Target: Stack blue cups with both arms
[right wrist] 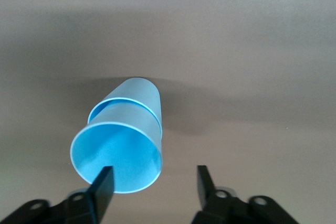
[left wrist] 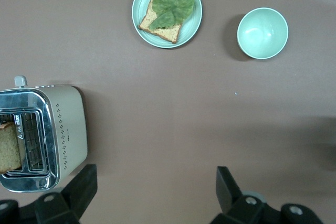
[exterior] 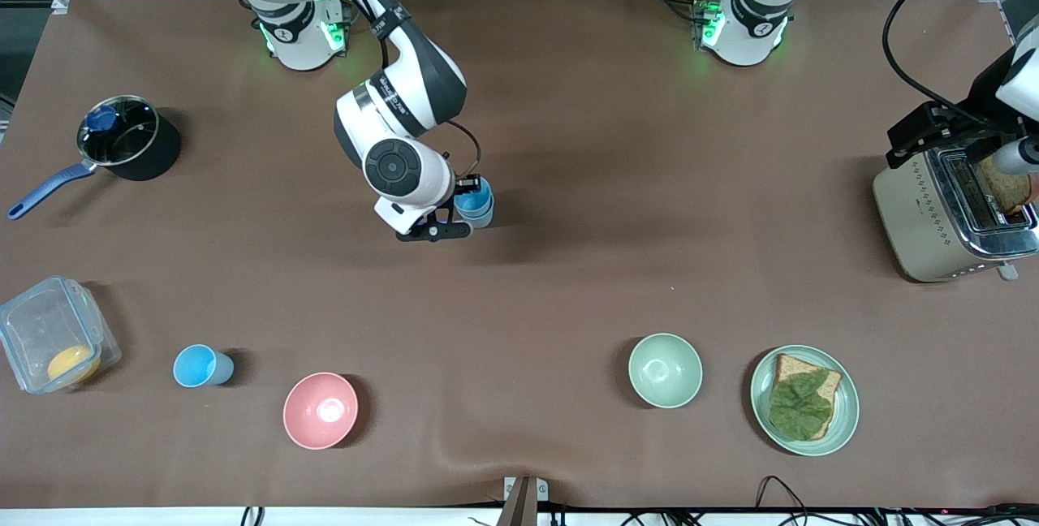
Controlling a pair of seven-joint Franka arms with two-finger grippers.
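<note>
Two blue cups [exterior: 476,204] stand nested in one stack mid-table, the bright sky blue one inside a duller grey-blue one. In the right wrist view the stack [right wrist: 123,145] shows its open mouth. My right gripper [exterior: 457,208] is just above the stack and open [right wrist: 155,184]. One finger [right wrist: 104,186] overlaps the top cup's rim and the other stands apart from it. A third blue cup [exterior: 200,366] sits near the front camera, toward the right arm's end. My left gripper [exterior: 925,132] hangs open and empty [left wrist: 155,192] beside the toaster.
A toaster [exterior: 946,213] holding bread stands at the left arm's end. Near the front camera are a plate [exterior: 844,416] with toast and lettuce, a pale green bowl [exterior: 665,370], a pink bowl [exterior: 320,410] and a clear box [exterior: 45,331]. A black saucepan [exterior: 130,140] is farther back, at the far left in the front view.
</note>
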